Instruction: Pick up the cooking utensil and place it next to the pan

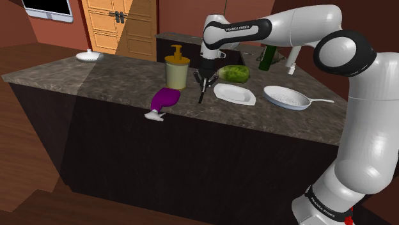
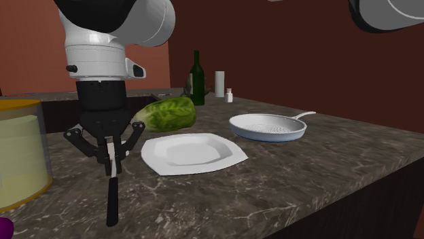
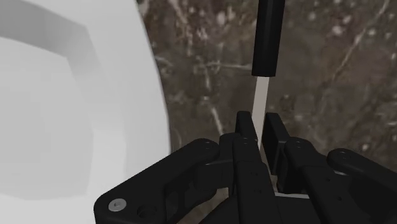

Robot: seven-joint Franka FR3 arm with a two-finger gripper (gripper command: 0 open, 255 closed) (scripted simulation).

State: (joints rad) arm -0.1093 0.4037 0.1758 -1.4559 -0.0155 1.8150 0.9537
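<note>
Over the dark stone counter, as the shoulder view has it, the black gripper hangs between a yellowish soap dispenser and a white plate, with the cooking utensil roughly level at its fingertips. The pan sits well apart, beyond the plate toward this view's right, and a green leafy vegetable lies behind the plate.

From the second exterior view the grip is plainer. The gripper pinches the utensil's pale thin end, and the black handle points roughly level along the counter, toward this camera. I cannot tell whether its tip touches the stone or floats just above it. The plate is just beside it on this view's right. The pan lies past the plate, with the vegetable near it and a dark bottle further back.

Through the wrist view the two fingers clasp the pale strip of the utensil, whose handle reaches out over the counter; the plate is next to it.

So I'd judge the grasp made, and the lift at best barely begun. What is left looks like the larger share: carrying the utensil over or round the plate, and laying it on bare stone beside the pan.
</note>
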